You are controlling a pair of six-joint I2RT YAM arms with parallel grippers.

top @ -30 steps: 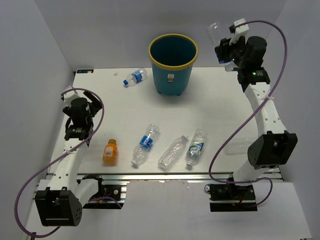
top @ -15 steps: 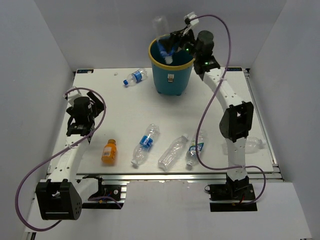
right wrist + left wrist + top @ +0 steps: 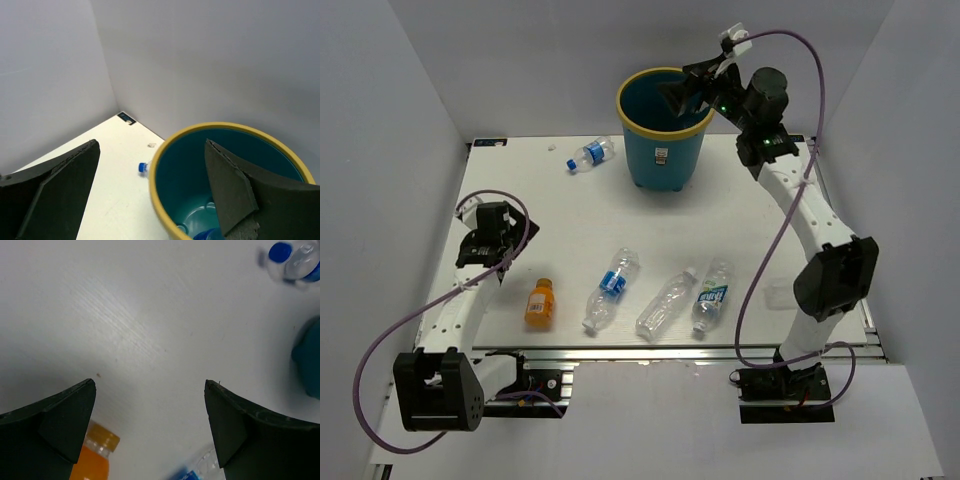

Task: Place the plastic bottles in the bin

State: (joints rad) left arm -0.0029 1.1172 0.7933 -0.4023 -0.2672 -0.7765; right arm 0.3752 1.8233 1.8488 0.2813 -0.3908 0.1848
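The teal bin (image 3: 665, 150) with a yellow rim stands at the back of the table. My right gripper (image 3: 682, 92) hangs open over its right rim, with nothing between the fingers. In the right wrist view (image 3: 151, 142) I look down into the bin (image 3: 165, 165), and part of a blue bottle (image 3: 202, 235) lies at its bottom. Several plastic bottles lie on the table: one at the back left (image 3: 590, 155), an orange one (image 3: 541, 303), and three clear ones (image 3: 612, 288) (image 3: 665, 304) (image 3: 712, 295) near the front. My left gripper (image 3: 492, 252) is open above the table beside the orange bottle (image 3: 95, 460).
White walls close in the table on the left, back and right. A faint clear shape (image 3: 778, 296) lies by the right arm's lower link. The left wrist view shows the back bottle's blue cap (image 3: 280, 252) and the bin's side (image 3: 307, 360).
My right arm swung left from the table's right side to the bin with a clear bottle and opened; the bottle has left the gripper. The left arm shifted slightly.
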